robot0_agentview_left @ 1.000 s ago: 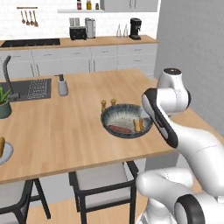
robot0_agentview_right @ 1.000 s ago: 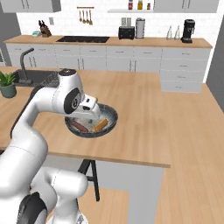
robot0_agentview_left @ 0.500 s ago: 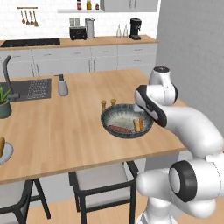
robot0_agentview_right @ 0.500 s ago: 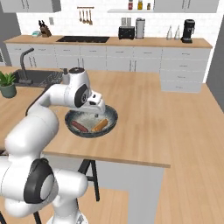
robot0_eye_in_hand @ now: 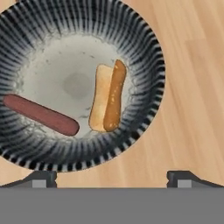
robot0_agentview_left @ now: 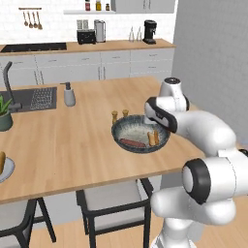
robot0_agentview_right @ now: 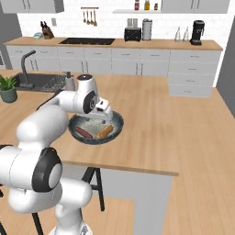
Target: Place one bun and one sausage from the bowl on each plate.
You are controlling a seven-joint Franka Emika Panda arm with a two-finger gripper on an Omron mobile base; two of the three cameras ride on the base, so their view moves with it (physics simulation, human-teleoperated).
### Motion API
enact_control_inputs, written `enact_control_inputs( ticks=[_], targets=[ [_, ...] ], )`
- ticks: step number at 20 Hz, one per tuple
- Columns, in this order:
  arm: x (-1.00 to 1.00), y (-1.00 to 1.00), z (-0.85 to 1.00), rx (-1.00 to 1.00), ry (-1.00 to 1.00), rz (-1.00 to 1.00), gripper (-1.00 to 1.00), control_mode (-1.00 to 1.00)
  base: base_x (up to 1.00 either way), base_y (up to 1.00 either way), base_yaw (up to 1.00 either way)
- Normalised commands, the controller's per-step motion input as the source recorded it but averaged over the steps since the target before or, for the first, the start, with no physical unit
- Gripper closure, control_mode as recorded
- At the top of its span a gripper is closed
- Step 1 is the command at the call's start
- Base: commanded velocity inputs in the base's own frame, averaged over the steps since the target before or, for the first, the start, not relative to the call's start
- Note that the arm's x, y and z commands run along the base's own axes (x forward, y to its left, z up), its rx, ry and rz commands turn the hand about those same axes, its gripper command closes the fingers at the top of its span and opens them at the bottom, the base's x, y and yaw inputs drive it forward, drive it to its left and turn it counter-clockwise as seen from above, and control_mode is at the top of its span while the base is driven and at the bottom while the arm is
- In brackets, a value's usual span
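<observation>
Two items lie in the dark bowl (robot0_eye_in_hand: 83,83) on the bench (robot0_agentview_left: 72,140): one sausage (robot0_eye_in_hand: 40,114) and one bun (robot0_eye_in_hand: 108,96), apart from each other. Over the last second the arm has shifted only slightly above the bowl, and the pincer (robot0_eye_in_hand: 111,178) still hovers over it, fingers spread wide and empty. A pick looks ready to begin.

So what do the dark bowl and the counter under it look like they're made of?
The bowl looks like glazed ceramic: a dark wall with pale radial streaks and a speckled grey floor, though in a rendering that stays a guess. It holds a bun and a sausage. The counter looks like light wood with a matte finish: warm tan with faint grain lines and plank seams.
</observation>
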Motion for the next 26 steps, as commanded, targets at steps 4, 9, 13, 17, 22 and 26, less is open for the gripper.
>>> enact_control_inputs(
  ticks=[4, 9, 13, 17, 22, 26],
  targets=[
    [0.46, 0.0, -0.22, 0.0, 0.0, -0.01, -1.0, -1.0, 0.0, 0.0, 0.0],
    [0.49, 0.0, -0.36, 0.0, 0.0, -0.02, -1.0, -1.0, 0.0, 0.0, 0.0],
    [0.31, -0.12, -0.48, 0.03, 0.0, -0.01, -1.0, -1.0, 0.0, 0.0, 0.0],
    [0.07, -0.23, -0.54, 0.03, 0.03, 0.0, -1.0, -1.0, 0.0, 0.0, 0.0],
    [0.0, -0.08, -0.49, 0.0, 0.03, 0.0, -1.0, -1.0, 0.0, 0.0, 0.0],
    [0.1, 0.02, -0.21, 0.0, 0.01, 0.0, -1.0, -1.0, 0.0, 0.0, 0.0]
  ],
)
